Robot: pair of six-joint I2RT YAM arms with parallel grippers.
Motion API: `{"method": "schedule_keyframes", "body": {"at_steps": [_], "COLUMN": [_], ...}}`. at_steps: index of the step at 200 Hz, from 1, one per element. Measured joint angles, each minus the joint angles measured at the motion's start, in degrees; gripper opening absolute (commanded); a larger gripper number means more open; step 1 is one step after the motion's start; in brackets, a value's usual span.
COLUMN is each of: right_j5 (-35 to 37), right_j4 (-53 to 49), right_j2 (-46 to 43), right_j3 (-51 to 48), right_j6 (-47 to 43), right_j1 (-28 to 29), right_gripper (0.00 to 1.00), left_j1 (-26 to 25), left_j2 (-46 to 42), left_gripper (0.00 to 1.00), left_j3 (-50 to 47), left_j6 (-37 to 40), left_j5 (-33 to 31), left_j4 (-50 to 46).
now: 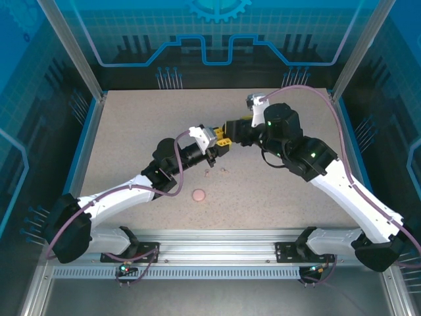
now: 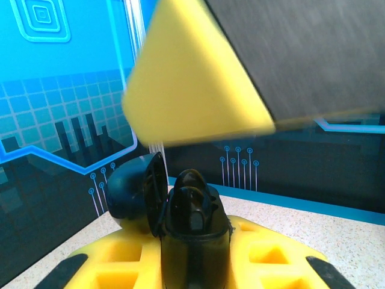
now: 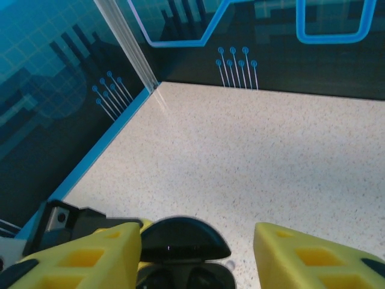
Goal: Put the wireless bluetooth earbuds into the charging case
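My left gripper (image 1: 219,143) is shut on a black charging case (image 2: 194,241), held upright with its lid (image 2: 133,191) swung open to the left. Two black earbuds (image 2: 191,208) sit in its wells. My right gripper (image 3: 198,253) is open and hovers directly over the case, one yellow finger (image 3: 90,256) on each side of the open lid (image 3: 183,238); that finger (image 2: 192,78) looms above the case in the left wrist view. Two small pale marks show on the table below the grippers.
A round pink mark shows on the speckled table (image 1: 131,131) nearer the front edge. Blue-lit transparent walls enclose the table on the left, back and right. Both arms meet over the table's middle.
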Motion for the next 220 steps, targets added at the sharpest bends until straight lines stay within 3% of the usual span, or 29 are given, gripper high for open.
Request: {"method": "schedule_keyframes", "body": {"at_steps": [15,46,76,143,174,220], "right_j5": [-0.44,-2.99,-5.99,-12.07,-12.59,-12.44], "right_j4": [-0.15,-1.81,-7.58,-17.49,-19.23,-19.58], "right_j2": [0.00,0.66,7.32,21.49,19.52,8.46], "right_j3": [1.38,5.42,15.02,20.98,19.82,10.69], "right_j6": [0.74,2.43,2.58,0.48,-0.50,-0.28], "right_j1": [-1.20,-5.90,-10.43,-11.19,-10.71,-10.51], "right_gripper": [0.65,0.64,0.62,0.53,0.50,0.49], "left_j1": [0.00,0.00,0.00,0.00,-0.26,-1.01], "left_j2": [0.00,0.00,0.00,0.46,1.38,2.64], "left_gripper": [0.00,0.00,0.00,0.00,0.00,0.00], "left_j3": [0.00,0.00,0.00,0.00,0.39,1.84], "left_j6": [0.00,-0.02,-0.02,-0.66,-1.53,-1.51], "left_j5": [-0.02,0.00,0.02,0.63,0.61,0.83], "left_j4": [0.00,0.00,0.00,-0.33,-1.29,-2.58]}}
